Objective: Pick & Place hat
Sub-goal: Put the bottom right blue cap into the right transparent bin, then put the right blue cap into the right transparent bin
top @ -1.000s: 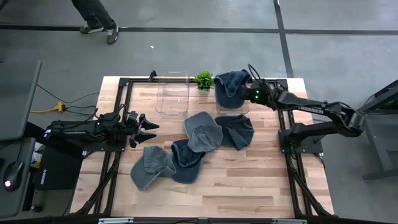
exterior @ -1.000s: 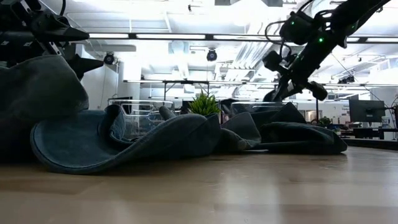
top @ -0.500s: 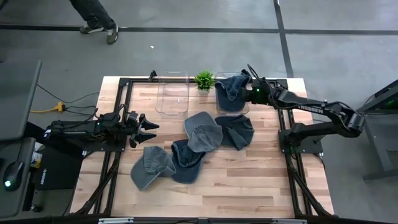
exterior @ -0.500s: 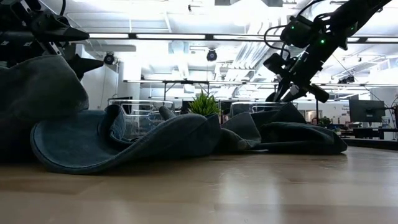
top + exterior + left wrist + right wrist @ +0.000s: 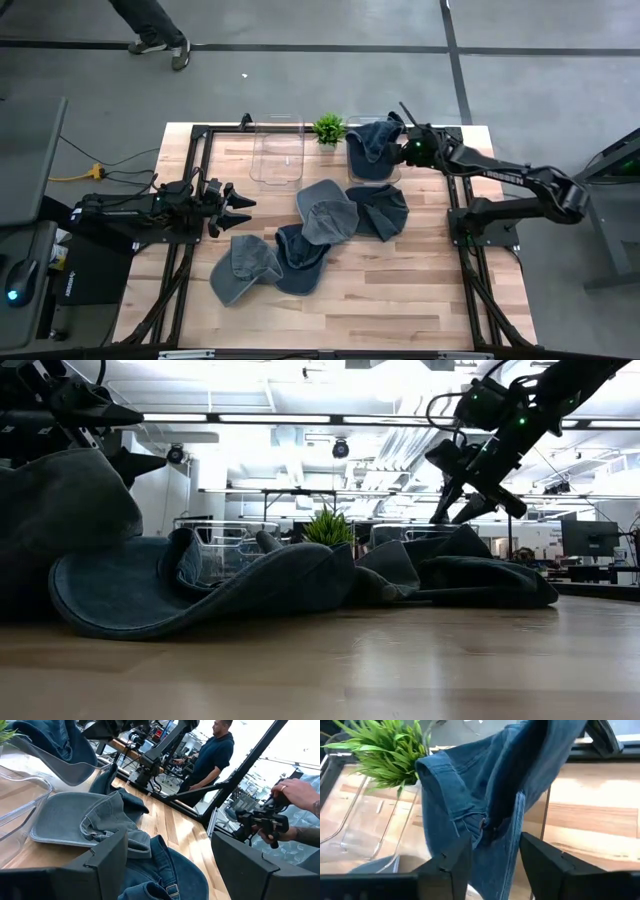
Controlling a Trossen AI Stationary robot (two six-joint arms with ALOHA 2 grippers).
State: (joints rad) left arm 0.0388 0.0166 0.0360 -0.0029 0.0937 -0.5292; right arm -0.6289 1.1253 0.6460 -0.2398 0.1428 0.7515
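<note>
Spreading under both my arms, the wooden table [image 5: 400, 290] carries a loose pile of denim hats [image 5: 325, 210] at its middle, four by my count, overlapping because nobody has sorted them yet. Along the far edge stand two clear bins: an empty bin [image 5: 278, 152] on the left and the right-hand bin [image 5: 351, 172] where this hat belongs. My denim hat [image 5: 372, 140] drapes over that right-hand bin, beside the little green plant [image 5: 328, 128]. My right gripper [image 5: 403, 128] hangs just above it, fingers parted, letting go, though fabric lies between them, so I can't call it fully free. My left gripper [image 5: 238, 203] waits spread wide, empty, at the table's left.
</note>
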